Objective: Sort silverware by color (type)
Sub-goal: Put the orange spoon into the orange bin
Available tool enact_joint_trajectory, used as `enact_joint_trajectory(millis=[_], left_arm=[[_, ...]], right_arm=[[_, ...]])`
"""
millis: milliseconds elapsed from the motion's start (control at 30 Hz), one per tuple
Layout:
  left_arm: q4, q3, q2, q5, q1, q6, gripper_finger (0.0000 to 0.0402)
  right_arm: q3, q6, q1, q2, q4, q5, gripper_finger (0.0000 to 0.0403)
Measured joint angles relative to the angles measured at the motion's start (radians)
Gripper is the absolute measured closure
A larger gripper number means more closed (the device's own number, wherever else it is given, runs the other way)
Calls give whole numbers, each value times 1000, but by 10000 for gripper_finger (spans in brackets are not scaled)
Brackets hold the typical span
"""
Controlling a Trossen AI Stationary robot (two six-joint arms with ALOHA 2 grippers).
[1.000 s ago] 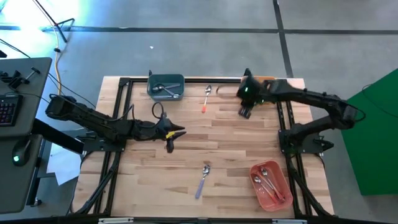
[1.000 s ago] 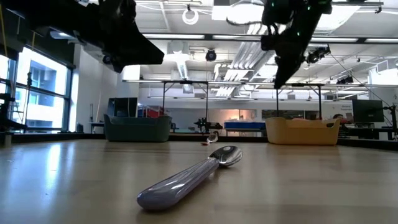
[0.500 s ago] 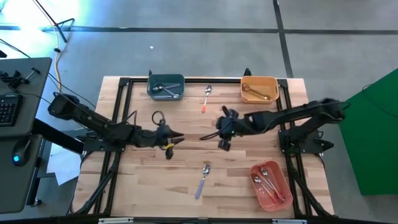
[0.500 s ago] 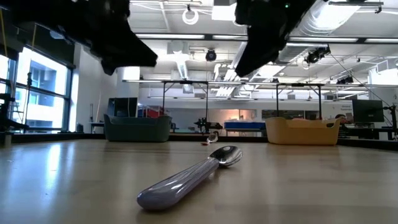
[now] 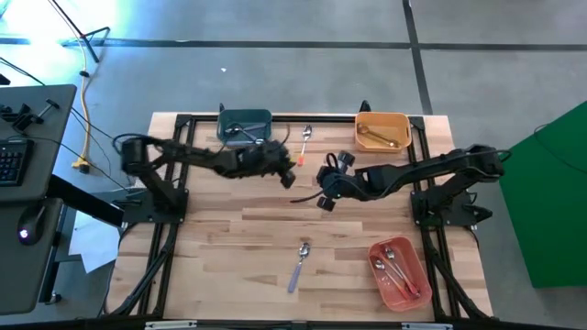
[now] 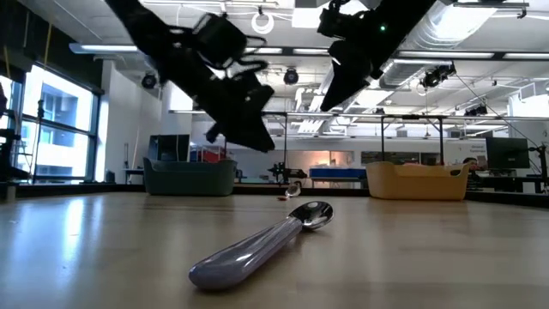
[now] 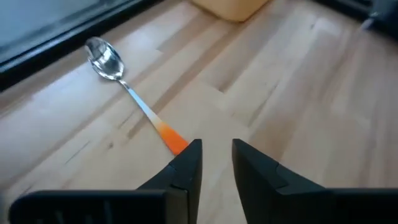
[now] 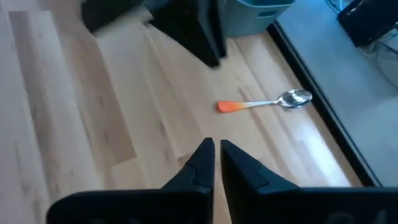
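A silver spoon with a red-orange handle (image 5: 305,139) lies flat on the wood near the far edge, also seen in the left wrist view (image 7: 134,99) and the right wrist view (image 8: 264,102). My left gripper (image 5: 290,174) hovers open just short of its handle end (image 7: 174,140), the fingers (image 7: 189,162) clear of the table. My right gripper (image 5: 323,202) hangs shut over the table's middle, holding nothing (image 8: 216,158). A lavender-handled spoon (image 5: 299,261) lies flat toward the near edge (image 6: 257,245).
A teal bin (image 5: 240,121) sits at the far left, partly under my left arm. An orange bin (image 5: 382,130) with a gold utensil sits at the far right. A red-pink bin (image 5: 399,272) with spoons sits at the near right. Bare wood lies between them.
My left gripper has swung from the table's left-middle toward the far edge and right, ending beside the red-orange-handled spoon. My right gripper has moved from beside the orange bin toward the table's middle, left and nearer. Neither spoon has moved.
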Motion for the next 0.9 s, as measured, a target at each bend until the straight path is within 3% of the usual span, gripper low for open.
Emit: enact_joint_trajectory(millis=[233,500,600,900], left_arm=[[-122,215,217,89,73,-18,262],[-248,370,358,-56,74,-72,200],[-305,385,380,-95,77,-99,195],[-304,390,425,-86,81,-91,216]], right_arm=[[0,-53,-47,-19,35,21,399],[0,-86,-44,-74,64,23,402],[0,-97,-27,-90,62,54,402],[0,-105,-3,-105,66,77,403]])
